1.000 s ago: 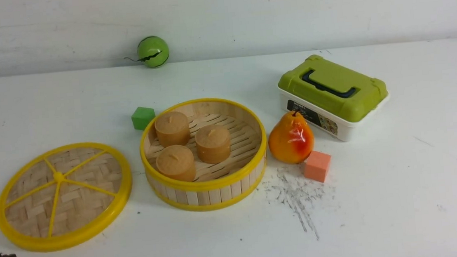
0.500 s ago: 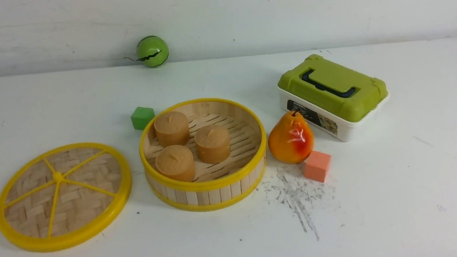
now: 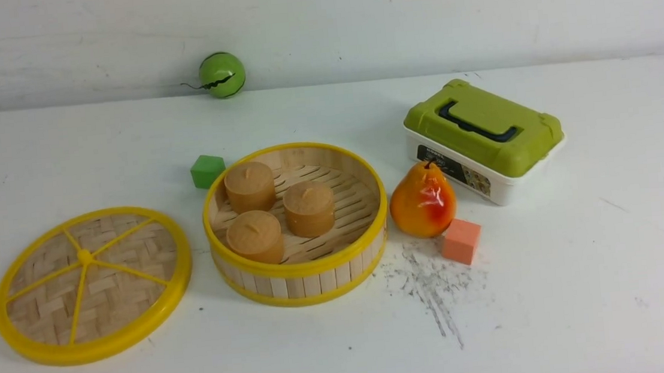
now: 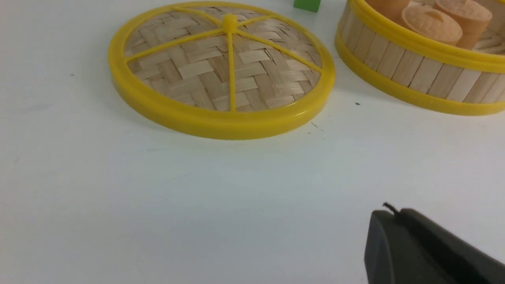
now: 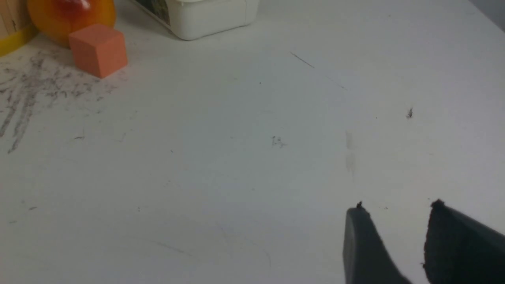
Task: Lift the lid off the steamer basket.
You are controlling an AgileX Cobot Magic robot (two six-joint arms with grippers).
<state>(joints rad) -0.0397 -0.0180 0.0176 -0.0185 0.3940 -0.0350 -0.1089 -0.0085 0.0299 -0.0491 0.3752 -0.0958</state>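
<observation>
The lid (image 3: 93, 285), a woven bamboo disc with a yellow rim and spokes, lies flat on the table left of the steamer basket (image 3: 300, 268), apart from it. The basket is uncovered and holds three brown buns (image 3: 308, 208). Neither gripper shows in the front view. In the left wrist view, my left gripper (image 4: 394, 215) is shut and empty, over bare table a short way from the lid (image 4: 223, 67) and the basket (image 4: 414, 75). In the right wrist view, my right gripper (image 5: 397, 206) is open and empty above bare table.
An orange pear (image 3: 423, 201) and an orange cube (image 3: 460, 241) sit right of the basket. A white box with a green lid (image 3: 484, 137) stands behind them. A green cube (image 3: 207, 171) is at the basket's far left and a green ball (image 3: 222, 75) by the wall.
The dark tip of my left arm at the bottom left corner of the front view has drawn back out of view. The lid and basket have not moved.
</observation>
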